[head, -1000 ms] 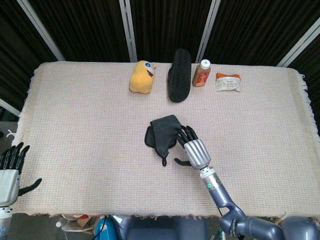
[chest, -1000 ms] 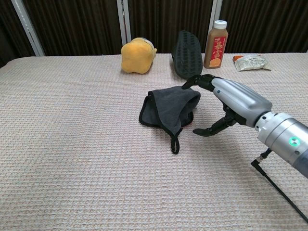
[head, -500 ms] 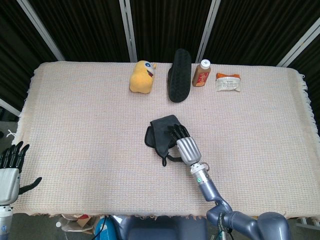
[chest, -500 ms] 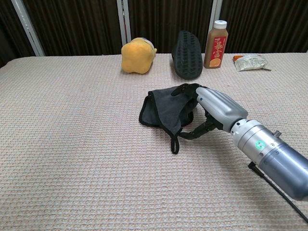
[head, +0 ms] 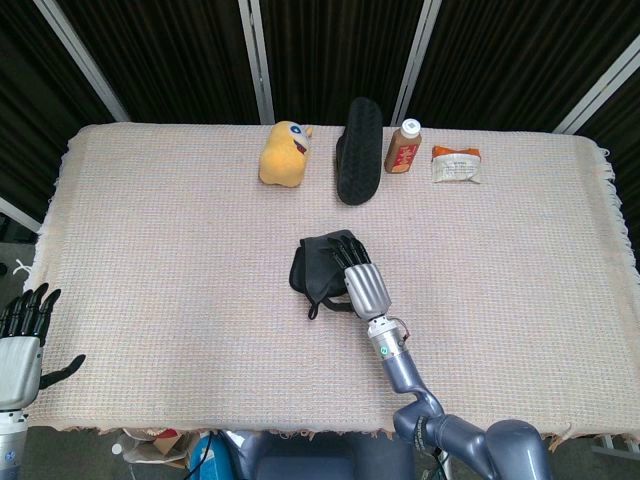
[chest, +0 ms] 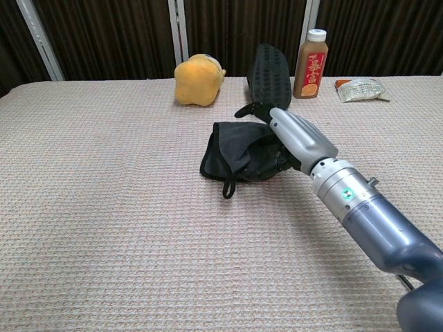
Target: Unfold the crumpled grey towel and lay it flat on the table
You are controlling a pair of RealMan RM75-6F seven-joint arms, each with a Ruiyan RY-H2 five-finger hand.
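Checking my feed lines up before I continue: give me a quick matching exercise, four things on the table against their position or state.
Things:
1. grey towel
2. yellow plush toy
3. brown bottle
4. left hand

States:
A. upright at the far edge
B. crumpled under the right hand
C. off the table's near-left corner, holding nothing
D. far side, left of the black shoe

Pairs: 1-B, 2-D, 3-A, 4-C

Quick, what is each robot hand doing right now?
Left robot hand: open, holding nothing, at the table's near left edge.
Right robot hand: fingers wrapped into the crumpled grey towel, gripping it.
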